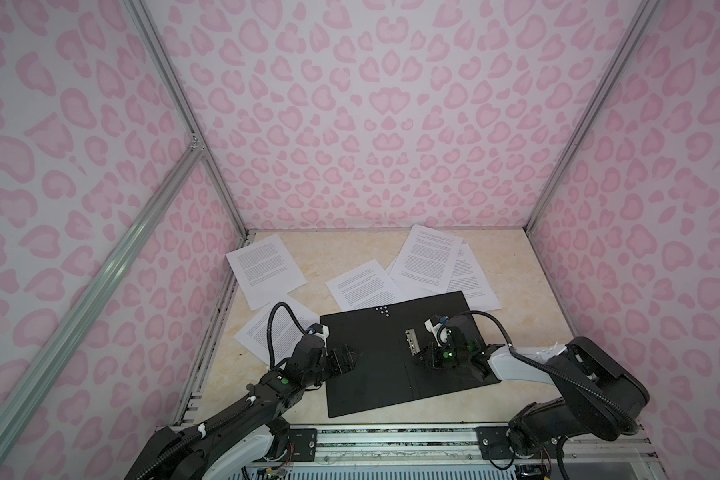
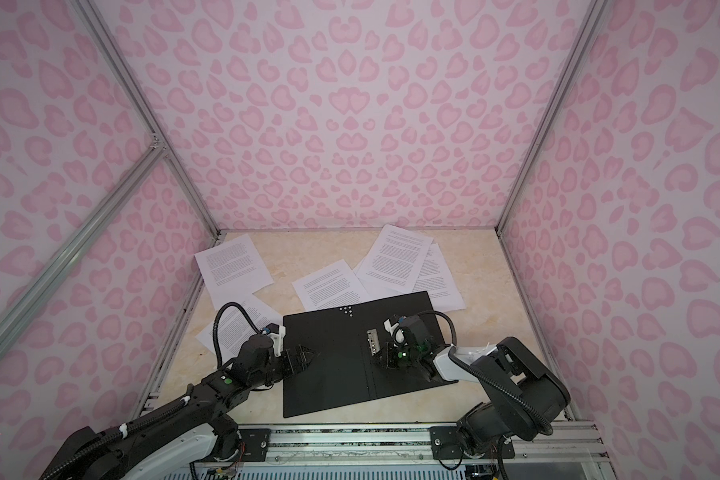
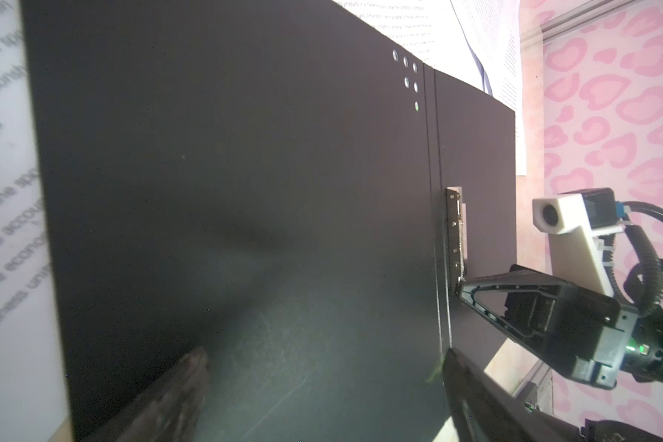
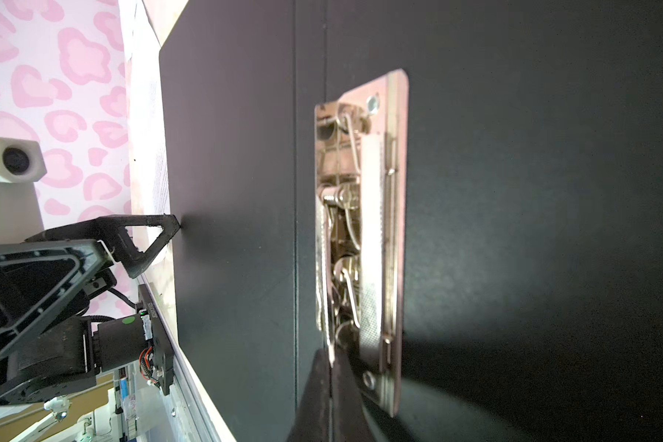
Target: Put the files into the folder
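The folder [image 1: 375,374] [image 2: 333,374] lies open on the table, black inside up, with its metal clip [image 1: 411,340] [image 4: 360,229] on the right half near the spine. My right gripper [image 1: 420,360] [image 4: 332,358] is shut on the thin lever end of the clip. My left gripper [image 1: 352,356] [image 3: 324,359] is open, its fingertips down on the folder's left half. The files lie loose around the folder: one sheet [image 1: 267,266] at the far left, one [image 1: 364,286] behind the folder, overlapping sheets [image 1: 427,257] at the far right, and one [image 1: 275,332] under the left arm.
Pink patterned walls [image 1: 391,124] close in the table on three sides. An aluminium rail [image 1: 391,436] with the arm bases runs along the front edge. Bare beige tabletop [image 1: 333,249] shows between the sheets at the back.
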Robot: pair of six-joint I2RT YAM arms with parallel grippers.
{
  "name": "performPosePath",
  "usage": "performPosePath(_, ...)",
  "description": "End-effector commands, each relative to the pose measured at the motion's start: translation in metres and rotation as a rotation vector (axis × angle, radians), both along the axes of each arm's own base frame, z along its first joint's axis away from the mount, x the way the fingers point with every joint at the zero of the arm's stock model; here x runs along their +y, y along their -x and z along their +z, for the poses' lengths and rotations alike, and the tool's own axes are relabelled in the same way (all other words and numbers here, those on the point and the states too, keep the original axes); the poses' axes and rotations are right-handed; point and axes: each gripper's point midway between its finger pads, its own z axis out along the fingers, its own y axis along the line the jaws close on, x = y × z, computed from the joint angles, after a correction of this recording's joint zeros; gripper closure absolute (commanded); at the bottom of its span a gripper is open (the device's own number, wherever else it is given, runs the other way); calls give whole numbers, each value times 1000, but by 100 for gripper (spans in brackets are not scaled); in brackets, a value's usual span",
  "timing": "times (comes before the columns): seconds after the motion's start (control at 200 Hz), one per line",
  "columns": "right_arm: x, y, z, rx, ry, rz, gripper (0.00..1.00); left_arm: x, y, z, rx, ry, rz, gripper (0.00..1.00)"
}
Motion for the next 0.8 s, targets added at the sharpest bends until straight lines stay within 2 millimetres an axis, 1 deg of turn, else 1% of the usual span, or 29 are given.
performPosePath(0.0, -39, 8, -39, 58, 215, -94, 100, 39, 32, -46, 186, -191, 66, 3)
performPosePath(0.1, -42, 8, -42, 54, 213, -108, 100, 41, 33, -48, 190, -202, 73, 3)
performPosePath(0.27, -51, 4, -39, 42, 235, -141, 100, 47, 32, -52, 198, -227, 98, 3)
performPosePath(0.405, -62, 4, -46, 59, 270, -170, 100, 49, 33, -55, 208, -238, 107, 3)
performPosePath(0.53, -54, 3, -45, 67, 224, -156, 100, 48, 33, -57, 216, -243, 101, 3)
performPosePath(0.585, -49, 2, -42, 65, 194, -144, 100, 48, 33, -57, 218, -245, 101, 3)
performPosePath(0.645, -43, 0, -36, 58, 168, -131, 100, 48, 33, -58, 219, -245, 101, 3)
performPosePath(0.76, -34, -4, -17, 14, 131, -106, 100, 48, 33, -59, 224, -246, 108, 3)
performPosePath(0.795, -32, -5, -11, -3, 126, -97, 92, 48, 33, -59, 224, -247, 110, 3)
